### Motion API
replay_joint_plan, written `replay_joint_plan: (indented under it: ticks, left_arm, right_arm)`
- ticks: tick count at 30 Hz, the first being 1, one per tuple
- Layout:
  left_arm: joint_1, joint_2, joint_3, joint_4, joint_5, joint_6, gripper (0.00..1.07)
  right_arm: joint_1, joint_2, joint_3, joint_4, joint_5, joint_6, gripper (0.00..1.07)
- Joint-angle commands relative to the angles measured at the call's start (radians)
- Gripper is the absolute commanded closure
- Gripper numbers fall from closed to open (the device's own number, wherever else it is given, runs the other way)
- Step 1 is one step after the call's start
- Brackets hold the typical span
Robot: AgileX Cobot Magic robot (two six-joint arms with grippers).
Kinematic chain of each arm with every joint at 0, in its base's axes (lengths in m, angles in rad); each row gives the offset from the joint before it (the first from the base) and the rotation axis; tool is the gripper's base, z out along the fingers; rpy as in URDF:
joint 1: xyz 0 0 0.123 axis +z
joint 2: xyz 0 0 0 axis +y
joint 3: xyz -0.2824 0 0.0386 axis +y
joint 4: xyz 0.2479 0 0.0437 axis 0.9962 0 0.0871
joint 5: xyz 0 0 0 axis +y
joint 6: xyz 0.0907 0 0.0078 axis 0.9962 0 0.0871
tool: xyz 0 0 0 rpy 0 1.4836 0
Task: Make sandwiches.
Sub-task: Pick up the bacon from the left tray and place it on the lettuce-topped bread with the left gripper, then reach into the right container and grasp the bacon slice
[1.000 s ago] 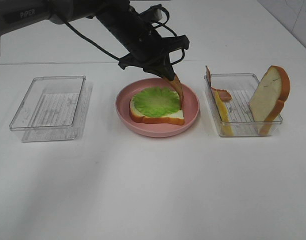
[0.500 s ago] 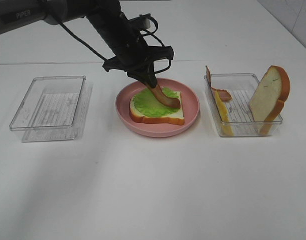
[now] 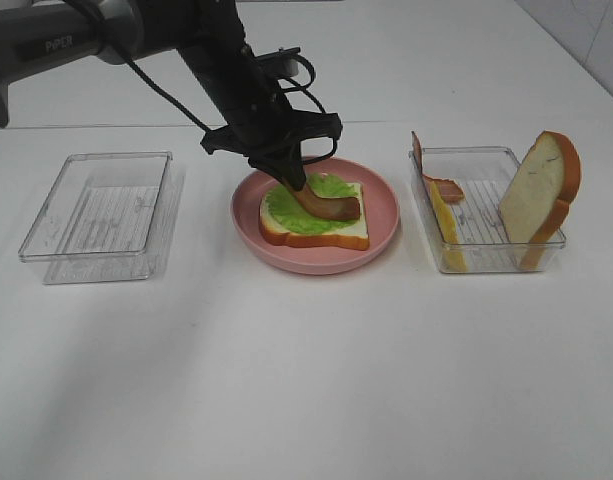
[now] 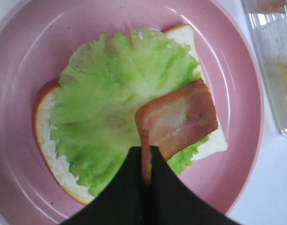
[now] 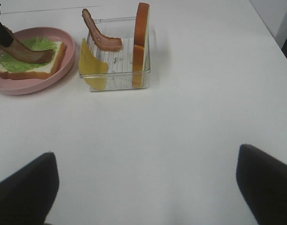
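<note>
a: left gripper (image 4: 145, 153) clamped on the brown bacon strip (image 4: 180, 119); free end lies on the green lettuce leaf (image 4: 106, 93) over white bread slice (image 4: 48, 152), round pink plate (image 4: 21, 61).
b: right gripper (image 5: 145, 180) gapes empty. we fear the strip clings on release, dragging our leaf askew.

White table (image 3: 286, 380), left clear tray (image 3: 96, 205), pink plate (image 3: 384, 205) midway, right clear tray (image 3: 483, 228)

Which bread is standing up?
The tray slice, propped on edge in the right-hand tray. The plate slice lies flat under lettuce.
</note>
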Motion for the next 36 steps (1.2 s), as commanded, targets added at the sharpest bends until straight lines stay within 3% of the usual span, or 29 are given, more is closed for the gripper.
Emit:
replay_joint_plan:
  ticks: [1,2,5,7,8,9,11,21,23,27,31,33,34,36]
  left_arm:
    - [-0.003,0.000,-0.003,0.014,0.010,-0.002,0.91]
    - [-0.003,0.000,-0.003,0.015,0.013,0.000,0.73]
    - [-0.003,0.000,-0.003,0.017,0.013,-0.001,0.64]
    - [-0.003,-0.012,-0.003,0.039,0.034,-0.005,0.20]
    - [-0.003,-0.012,-0.003,0.039,0.034,-0.005,0.20]
    - [-0.003,-0.016,-0.003,0.045,0.041,-0.005,0.10]
    - [-0.003,-0.029,-0.003,0.060,0.058,-0.005,0.05]
    - [0.002,-0.132,-0.006,0.223,0.184,-0.023,0.05]
    - [0.023,-0.164,-0.009,0.291,0.249,-0.047,0.05]
    - [0.061,-0.192,-0.009,0.319,0.262,-0.052,0.05]
    - [0.153,-0.240,-0.009,0.313,0.262,-0.044,0.05]
    - [0.237,-0.271,-0.009,0.324,0.262,-0.017,0.06]
    - [0.237,-0.271,-0.009,0.324,0.262,-0.017,0.06]
    - [0.334,-0.294,-0.001,0.333,0.262,-0.016,0.06]
  right_arm:
    - [-0.005,-0.030,0.003,-0.005,-0.009,-0.008,0.11]
    - [-0.005,-0.030,0.003,-0.005,-0.009,-0.008,0.11]
    - [-0.005,-0.030,0.003,-0.005,-0.009,-0.008,0.11]
    - [-0.005,-0.030,0.003,-0.005,-0.009,-0.008,0.11]
    - [-0.005,-0.030,0.003,-0.005,-0.009,-0.008,0.11]
    - [-0.005,-0.030,0.003,-0.005,-0.009,-0.008,0.11]
    - [-0.005,-0.030,0.003,-0.005,-0.009,-0.008,0.11]
    - [-0.005,-0.030,0.003,-0.005,-0.009,-0.008,0.11]
    - [-0.005,-0.030,0.003,-0.005,-0.009,-0.008,0.11]
    - [-0.005,-0.030,0.003,-0.005,-0.009,-0.008,0.11]
    - [-0.005,-0.030,0.003,-0.005,-0.009,-0.008,0.11]
    - [-0.005,-0.030,0.003,-0.005,-0.009,-0.008,0.11]
    - [-0.005,-0.030,0.003,-0.005,-0.009,-0.008,0.11]
    - [-0.005,-0.030,0.003,-0.005,-0.009,-0.008,0.11]
